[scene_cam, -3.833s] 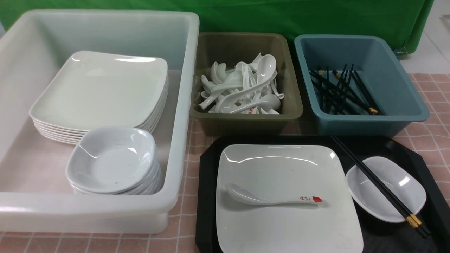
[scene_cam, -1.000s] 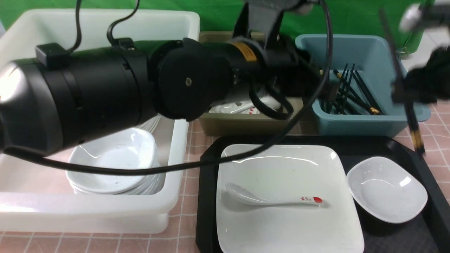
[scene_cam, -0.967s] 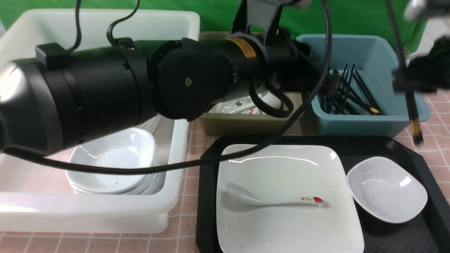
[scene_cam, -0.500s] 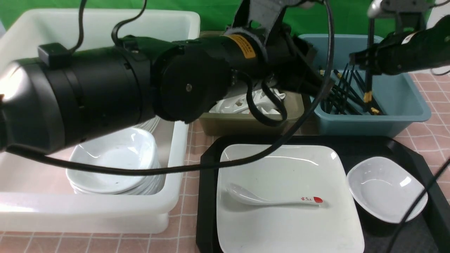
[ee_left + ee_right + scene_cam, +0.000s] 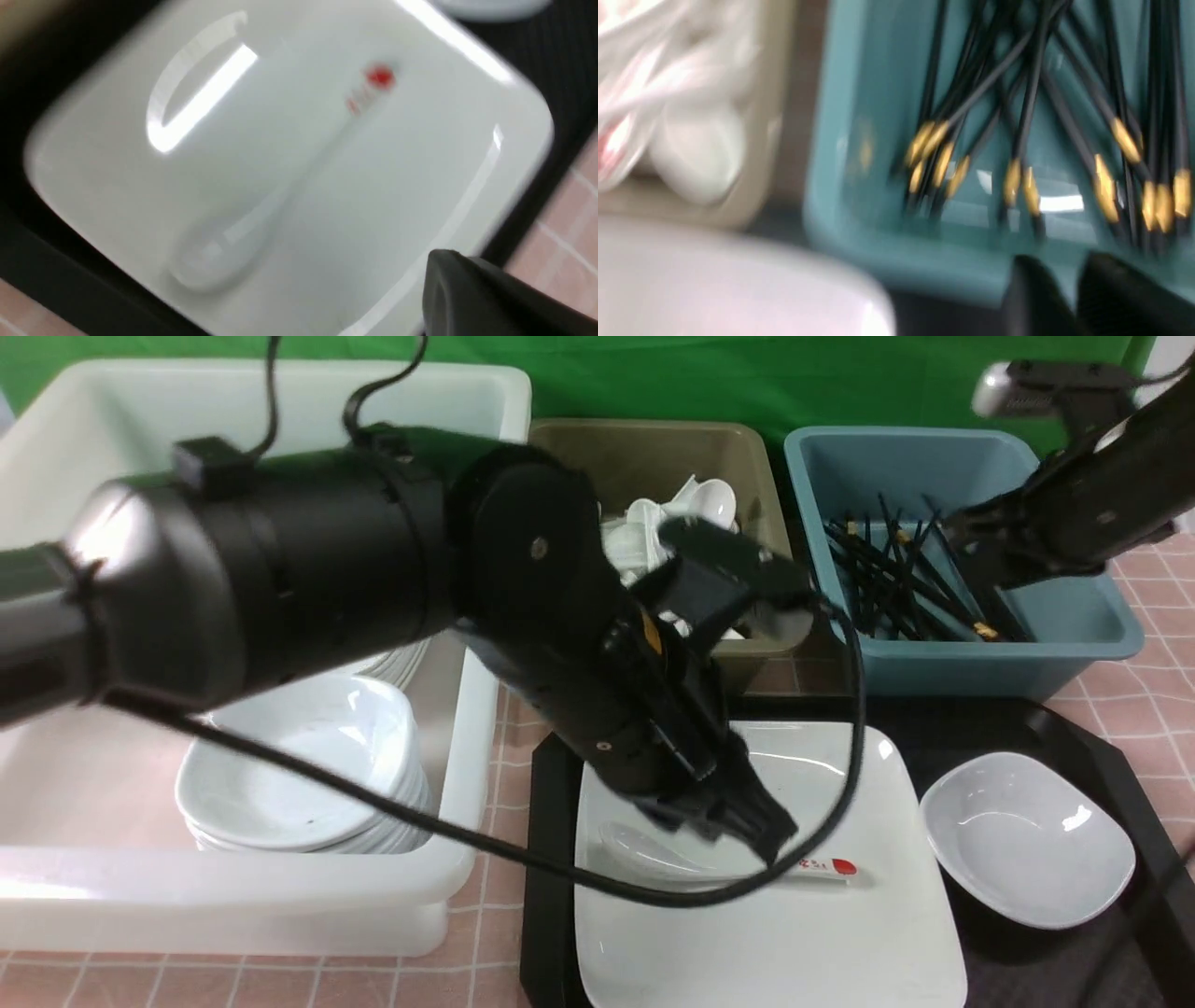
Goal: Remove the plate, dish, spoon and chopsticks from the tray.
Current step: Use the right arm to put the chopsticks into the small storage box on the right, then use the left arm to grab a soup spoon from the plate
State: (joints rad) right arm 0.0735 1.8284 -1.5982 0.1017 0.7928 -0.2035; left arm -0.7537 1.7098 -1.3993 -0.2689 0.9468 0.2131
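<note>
While the left end effector hangs over the plate, its tips sit well above the middle of the spoon handle; they do not touch it, and the jaws are closed, though the left wrist view is blurred and shows only one dark finger at its edge. The spoon lies flat on the plate, bowl toward the robot's left and red tip toward its right. The plate rests on the tray, filling its left and middle part. The dish stands on the tray just beside the plate's right edge, upright and empty. The right end effector is over the blue tub; in the right wrist view its two fingers show a narrow gap with nothing between them. The chopsticks lie in that tub in a loose heap of black sticks with gold bands, and which pair is which cannot be told. An olive tub of white spoons stands between the blue tub and a white tub holding stacked dishes. All of it sits on the pink-checked table.
</note>
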